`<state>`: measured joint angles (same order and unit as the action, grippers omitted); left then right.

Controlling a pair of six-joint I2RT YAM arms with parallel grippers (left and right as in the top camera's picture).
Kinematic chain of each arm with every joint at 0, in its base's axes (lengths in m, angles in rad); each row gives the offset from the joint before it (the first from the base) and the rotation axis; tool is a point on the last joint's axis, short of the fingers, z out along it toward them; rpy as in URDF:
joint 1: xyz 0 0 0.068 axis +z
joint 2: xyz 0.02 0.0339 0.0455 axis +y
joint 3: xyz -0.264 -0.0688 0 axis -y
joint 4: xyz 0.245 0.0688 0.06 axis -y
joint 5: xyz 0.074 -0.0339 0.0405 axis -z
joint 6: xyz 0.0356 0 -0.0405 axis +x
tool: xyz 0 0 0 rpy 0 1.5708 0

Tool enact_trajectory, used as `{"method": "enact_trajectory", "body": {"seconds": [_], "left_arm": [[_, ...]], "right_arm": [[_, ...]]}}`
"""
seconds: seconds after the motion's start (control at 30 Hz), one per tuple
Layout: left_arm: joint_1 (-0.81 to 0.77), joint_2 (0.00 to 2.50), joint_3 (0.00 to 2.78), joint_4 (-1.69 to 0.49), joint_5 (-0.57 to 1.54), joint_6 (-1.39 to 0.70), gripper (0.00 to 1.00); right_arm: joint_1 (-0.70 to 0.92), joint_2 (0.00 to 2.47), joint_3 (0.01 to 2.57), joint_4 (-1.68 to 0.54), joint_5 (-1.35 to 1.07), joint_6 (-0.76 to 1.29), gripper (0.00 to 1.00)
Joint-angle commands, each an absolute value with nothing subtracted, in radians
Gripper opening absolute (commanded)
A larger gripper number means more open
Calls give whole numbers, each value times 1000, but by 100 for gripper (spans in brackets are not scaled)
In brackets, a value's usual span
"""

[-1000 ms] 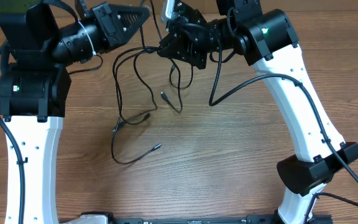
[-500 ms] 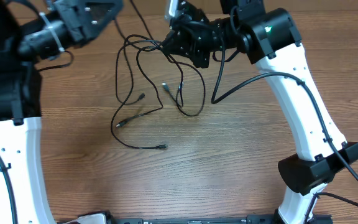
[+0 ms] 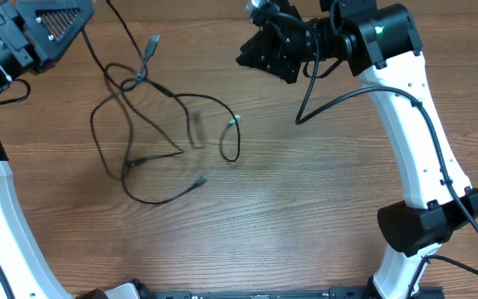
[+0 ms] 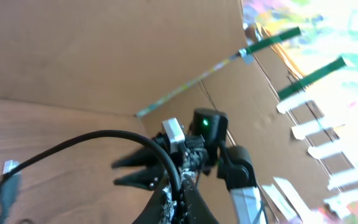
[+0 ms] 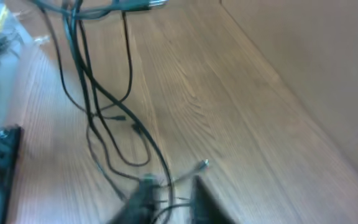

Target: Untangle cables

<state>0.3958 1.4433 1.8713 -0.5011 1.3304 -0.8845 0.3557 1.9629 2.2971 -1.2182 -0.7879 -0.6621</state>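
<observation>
Either side of the cables [image 3: 131, 83], pinching one strand in clamped left fingers [image 3: 83, 10], holding empty right fingers [image 5: 197, 196] slightly parted, seemingly leaving most loops crossed.

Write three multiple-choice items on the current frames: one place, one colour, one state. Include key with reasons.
1. In the overhead view, where do the cables lie on the table?
A. Left of its centre
B. Against the right arm's base
C. Along the near edge

2. What colour are the cables?
A. White
B. Black
C. Red

3. What state is the left gripper in?
A. Open, resting on the wood
B. Open, with nothing near it
C. Shut on a cable strand

Key:
1 A: the loops spread over the left half, with bare wood to the right.
2 B: every strand reads black against the brown wood.
3 C: the left wrist view shows a black strand coming out from between the closed fingers, and the overhead view shows a strand rising toward that gripper.
</observation>
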Motion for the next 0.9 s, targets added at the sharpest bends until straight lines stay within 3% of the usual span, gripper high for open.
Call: {"method": "enact_trajectory", "body": {"seconds": [0.0,0.07,0.33,0.73,0.77,0.8,0.83,0.87], "left_arm": [[365,1437,1901,-495,1405,-867,4],[334,1437,1901,-496,1407,-847,4],[141,1438,1901,-496,1285,-788,4],[102,1442,1901,-397,1268,-848,4],[102,1442,1901,-368,1268,-868,4],[102,1442,1901,-331,1271,-896,4],[102,1442,1901,-297,1275,-921,4],[102,1442,1901,-277,1279,-934,4]], "right_arm": [[368,1975,2297,-1214,-925,-655,48],[377,1975,2297,-1218,-956,-654,55],[445,1975,2297,-1269,-952,-643,66],[466,2008,2295,-1304,-952,-644,66],[472,2019,2293,-1304,-952,-644,64],[478,2025,2291,-1303,-952,-644,49],[484,2035,2290,-1299,-952,-644,16],[488,2038,2290,-1296,-953,-643,4]]}}
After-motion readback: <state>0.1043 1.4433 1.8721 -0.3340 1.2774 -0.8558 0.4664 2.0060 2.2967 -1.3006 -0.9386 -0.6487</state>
